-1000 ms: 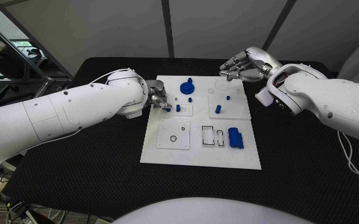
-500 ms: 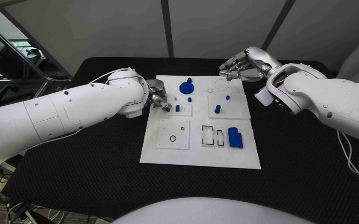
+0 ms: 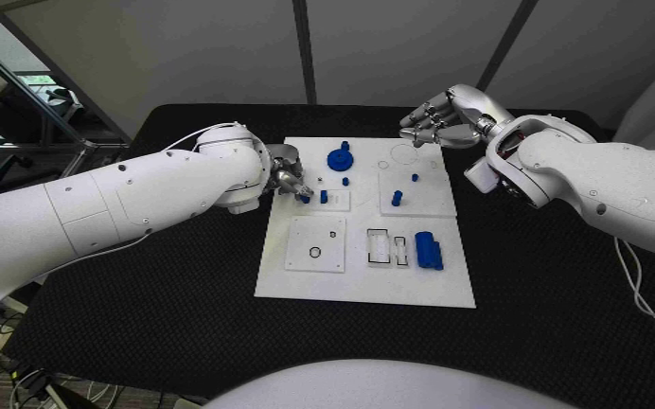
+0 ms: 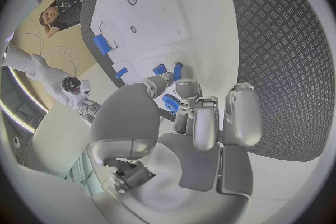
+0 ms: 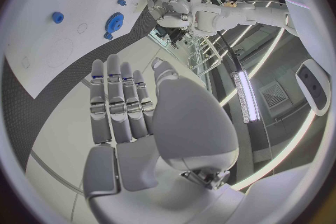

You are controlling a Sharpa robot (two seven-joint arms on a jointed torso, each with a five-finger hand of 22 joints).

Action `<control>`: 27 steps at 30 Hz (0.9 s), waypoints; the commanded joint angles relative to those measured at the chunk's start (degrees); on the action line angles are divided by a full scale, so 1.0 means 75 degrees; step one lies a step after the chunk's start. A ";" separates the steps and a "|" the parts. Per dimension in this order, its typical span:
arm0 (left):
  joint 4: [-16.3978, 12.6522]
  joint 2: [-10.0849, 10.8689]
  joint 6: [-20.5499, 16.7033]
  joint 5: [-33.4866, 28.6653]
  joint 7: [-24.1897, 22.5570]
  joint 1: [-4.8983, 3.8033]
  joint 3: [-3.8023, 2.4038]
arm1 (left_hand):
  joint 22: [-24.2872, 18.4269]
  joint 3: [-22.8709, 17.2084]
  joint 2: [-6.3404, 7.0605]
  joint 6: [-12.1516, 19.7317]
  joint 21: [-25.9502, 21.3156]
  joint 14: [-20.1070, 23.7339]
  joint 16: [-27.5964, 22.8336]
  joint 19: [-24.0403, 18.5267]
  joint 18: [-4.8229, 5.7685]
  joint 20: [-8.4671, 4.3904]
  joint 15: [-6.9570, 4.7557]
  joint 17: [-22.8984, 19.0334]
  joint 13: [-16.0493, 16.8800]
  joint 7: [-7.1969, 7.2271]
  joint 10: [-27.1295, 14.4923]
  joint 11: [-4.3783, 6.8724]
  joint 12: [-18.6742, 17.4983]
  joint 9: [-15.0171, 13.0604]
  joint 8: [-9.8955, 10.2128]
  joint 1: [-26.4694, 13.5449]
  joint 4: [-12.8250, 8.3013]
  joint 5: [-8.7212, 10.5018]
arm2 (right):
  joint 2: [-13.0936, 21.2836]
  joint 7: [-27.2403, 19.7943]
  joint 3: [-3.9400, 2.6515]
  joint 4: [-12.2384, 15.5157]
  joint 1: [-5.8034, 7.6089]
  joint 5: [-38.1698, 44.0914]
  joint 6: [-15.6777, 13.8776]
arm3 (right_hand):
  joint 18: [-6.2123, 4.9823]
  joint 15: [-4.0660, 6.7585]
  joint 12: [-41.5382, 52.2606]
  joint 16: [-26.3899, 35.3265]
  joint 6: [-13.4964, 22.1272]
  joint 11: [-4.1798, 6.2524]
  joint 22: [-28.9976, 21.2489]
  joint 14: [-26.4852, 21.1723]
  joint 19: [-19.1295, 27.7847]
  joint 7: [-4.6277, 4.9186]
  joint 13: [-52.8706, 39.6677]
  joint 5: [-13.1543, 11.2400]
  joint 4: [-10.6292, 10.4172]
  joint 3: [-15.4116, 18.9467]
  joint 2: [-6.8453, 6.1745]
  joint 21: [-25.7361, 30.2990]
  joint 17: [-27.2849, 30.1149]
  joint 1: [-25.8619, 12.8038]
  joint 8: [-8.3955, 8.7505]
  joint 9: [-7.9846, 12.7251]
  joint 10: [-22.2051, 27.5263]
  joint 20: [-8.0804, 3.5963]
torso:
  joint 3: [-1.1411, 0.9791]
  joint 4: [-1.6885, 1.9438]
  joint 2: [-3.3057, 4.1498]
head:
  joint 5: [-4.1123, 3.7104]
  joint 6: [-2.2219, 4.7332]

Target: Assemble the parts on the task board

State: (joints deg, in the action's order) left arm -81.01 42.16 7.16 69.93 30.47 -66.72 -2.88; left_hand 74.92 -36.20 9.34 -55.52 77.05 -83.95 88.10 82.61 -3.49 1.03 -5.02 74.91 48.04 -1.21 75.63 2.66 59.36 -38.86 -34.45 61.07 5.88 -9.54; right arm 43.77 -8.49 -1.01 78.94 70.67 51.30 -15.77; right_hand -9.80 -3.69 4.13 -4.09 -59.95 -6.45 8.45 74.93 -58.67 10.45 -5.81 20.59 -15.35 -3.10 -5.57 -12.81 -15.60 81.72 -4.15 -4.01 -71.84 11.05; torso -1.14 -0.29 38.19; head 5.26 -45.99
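Task board with blue parts, left hand at its edge

Task board [image 3: 366, 286] lies flat in the middle of your black counter [image 3: 164, 314]. Its long side runs away from the robot toward the far wall.

Look at the near right of the board. A blue cylinder [image 3: 429, 251] lies on its side there, and its long way runs the same way as the board's. Farther back, a blue gear [image 3: 342, 157] sits near the far edge. A small blue peg [image 3: 324, 197] stands up on the left side, and another blue peg [image 3: 398, 199] stands up on the right side.

Your left hand [image 3: 288, 180] is at the board's left edge, just beside the left peg. Its fingers [image 4: 203, 123] are curled in. The fingertips most likely hold a small blue part.

Your right hand [image 3: 434, 125] hangs above the far right corner of the board. Its fingers [image 5: 115, 101] are partly bent, side by side, and it holds nothing.
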 commanded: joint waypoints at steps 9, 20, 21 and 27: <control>0.0010 -0.0052 0.0288 -0.0012 0.0025 0.0028 0.0024 | 0.0342 0.0379 -0.0023 -0.0145 0.0052 -0.0727 0.0063 0.0066 -0.0003 -0.0014 -0.0071 0.1703 0.0053 0.0016 0.0092 0.0009 0.0102 0.0069 0.0007 -0.0267 0.0140 0.0012 | 0.0002 -0.0004 -0.0005 0.0020 0.0014 -0.0003 0.0048 | -0.0100 -0.0023 0.0014 0.0044 0.0063 -0.0020 -0.0016 0.0012 -0.0057 0.0013 0.0011 0.0047 0.0010 0.0018 0.0070 0.0053 0.0011 -0.0041 0.0031 0.0001 0.0047 0.0022 | 0.0003 0.0004 0.0000 | -0.0007 -0.0026; 0.0043 -0.0073 0.0219 -0.0012 0.0018 0.0028 0.0024 | 0.0393 0.0844 -0.0133 -0.0238 0.0077 -0.0739 0.0094 0.0095 0.0007 -0.0019 -0.0073 0.1750 0.0110 0.0021 0.0140 0.0011 0.0171 0.0138 0.0023 -0.0485 0.0377 0.0014 | -0.0005 -0.0009 -0.0005 0.0011 0.0014 -0.0003 0.0043 | -0.0100 -0.0024 0.0014 0.0044 0.0064 -0.0022 -0.0019 0.0011 -0.0059 0.0014 0.0011 0.0046 0.0007 0.0022 0.0071 0.0056 0.0013 -0.0047 0.0030 0.0001 0.0049 0.0023 | 0.0001 0.0004 0.0003 | -0.0004 -0.0037; 0.0049 -0.0075 0.0202 -0.0012 0.0017 0.0028 0.0023 | 0.0391 0.0887 -0.0154 -0.0244 0.0072 -0.0739 0.0096 0.0094 0.0007 -0.0019 -0.0073 0.1752 0.0111 0.0020 0.0142 0.0010 0.0174 0.0144 0.0026 -0.0504 0.0404 0.0014 | -0.0006 -0.0009 -0.0005 0.0010 0.0014 -0.0003 0.0043 | -0.0100 -0.0024 0.0014 0.0044 0.0065 -0.0022 -0.0020 0.0010 -0.0059 0.0014 0.0011 0.0046 0.0007 0.0024 0.0070 0.0057 0.0013 -0.0049 0.0030 0.0001 0.0050 0.0023 | 0.0001 0.0004 0.0001 | -0.0005 -0.0039; 0.0092 -0.0079 0.0109 -0.0012 0.0013 0.0028 0.0023 | 0.0403 0.1100 -0.0217 -0.0263 0.0071 -0.0741 0.0103 0.0099 0.0008 -0.0017 -0.0069 0.1761 0.0112 0.0016 0.0146 0.0006 0.0185 0.0171 0.0035 -0.0599 0.0530 0.0016 | -0.0008 -0.0009 -0.0005 0.0005 0.0014 -0.0003 0.0042 | -0.0099 -0.0025 0.0013 0.0045 0.0066 -0.0024 -0.0021 0.0009 -0.0059 0.0015 0.0011 0.0046 0.0005 0.0027 0.0070 0.0059 0.0014 -0.0053 0.0031 0.0001 0.0051 0.0024 | 0.0001 0.0002 0.0002 | -0.0002 -0.0039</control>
State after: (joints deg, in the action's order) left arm -80.40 41.64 8.31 69.84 30.48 -66.47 -2.70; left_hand 74.91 -28.24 7.68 -57.24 77.34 -84.15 88.55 83.03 -3.48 1.04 -5.22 74.91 48.87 -1.11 76.31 2.56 60.52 -37.63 -34.46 57.15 9.92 -9.52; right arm 43.74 -8.37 -1.01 78.90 70.67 51.30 -15.69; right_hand -9.80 -3.69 4.13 -4.09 -59.75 -6.45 8.38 74.93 -58.87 10.66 -5.81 20.59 -15.35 -3.10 -5.33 -12.58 -15.54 81.49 -4.15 -4.00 -71.84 11.25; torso -1.13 -0.27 38.20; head 5.23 -46.28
